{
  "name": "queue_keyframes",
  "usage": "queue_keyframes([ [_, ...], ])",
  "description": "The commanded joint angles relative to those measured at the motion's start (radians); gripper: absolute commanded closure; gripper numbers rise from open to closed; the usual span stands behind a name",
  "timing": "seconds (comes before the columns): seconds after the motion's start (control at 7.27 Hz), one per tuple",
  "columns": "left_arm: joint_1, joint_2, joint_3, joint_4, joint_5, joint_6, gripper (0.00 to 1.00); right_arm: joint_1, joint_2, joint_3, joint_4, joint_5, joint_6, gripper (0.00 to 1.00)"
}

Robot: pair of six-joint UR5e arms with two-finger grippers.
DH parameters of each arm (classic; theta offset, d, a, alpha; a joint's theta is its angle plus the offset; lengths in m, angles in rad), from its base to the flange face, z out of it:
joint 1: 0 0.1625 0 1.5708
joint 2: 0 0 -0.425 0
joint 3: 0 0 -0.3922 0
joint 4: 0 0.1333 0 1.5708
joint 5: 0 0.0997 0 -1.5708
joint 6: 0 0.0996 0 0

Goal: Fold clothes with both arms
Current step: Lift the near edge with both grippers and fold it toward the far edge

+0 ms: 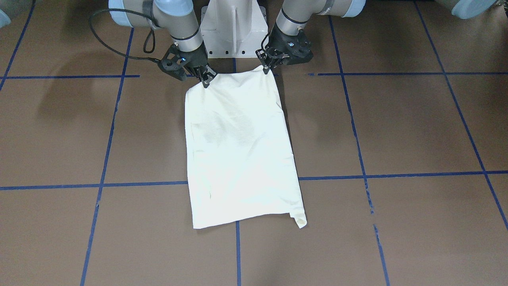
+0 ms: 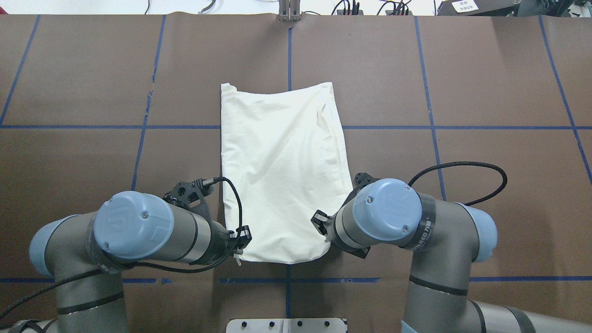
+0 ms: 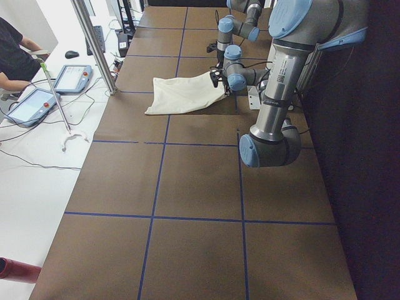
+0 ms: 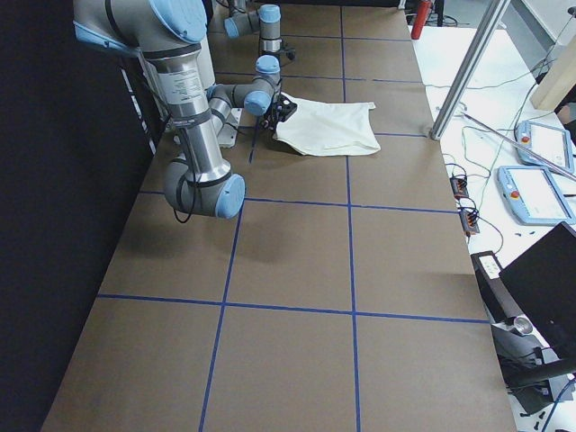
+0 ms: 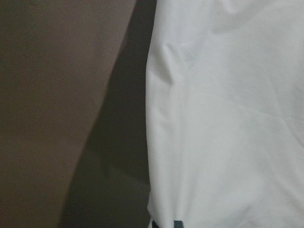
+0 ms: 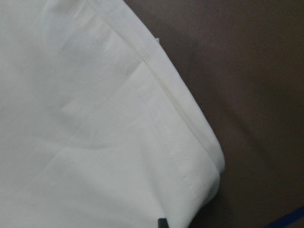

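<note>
Where the folded cream T-shirt (image 1: pixel 238 151) nears the white pedestal (image 1: pixel 233 28), left fingers (image 1: pixel 264 66) and right fingers (image 1: pixel 205 80) pinch its corners, mostly hidden overhead.

Left claw (image 1: pixel 265 68) and right claw (image 1: pixel 206 80) hang low, angled inward toward each other, both pinched closed.

Robotics lab. Evidence: left arm (image 2: pixel 134 231) and right arm (image 2: pixel 388 217) on a white pedestal (image 1: pixel 233 28); brown desk (image 4: pixel 297 360) gridded in blue tape (image 4: pixel 351 261); teach pendant (image 4: pixel 536 193) (cabled, on a side bench (image 3: pixel 37 181)); aluminium post (image 3: pixel 94 44).
</note>
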Motion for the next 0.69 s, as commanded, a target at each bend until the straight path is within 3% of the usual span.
queue_keyframes([
  [0.0,0.043,0.034,-0.058,0.005,0.0,-0.005,1.0,-0.069,-0.023,0.07,0.001,-0.001,0.007,1.0],
  [0.28,0.048,0.02,-0.067,0.005,-0.004,-0.003,1.0,-0.023,-0.012,0.036,0.025,-0.01,-0.005,1.0],
  [0.55,-0.01,0.0,-0.07,0.004,-0.046,0.007,1.0,0.111,-0.011,-0.01,0.154,0.012,-0.01,1.0],
])
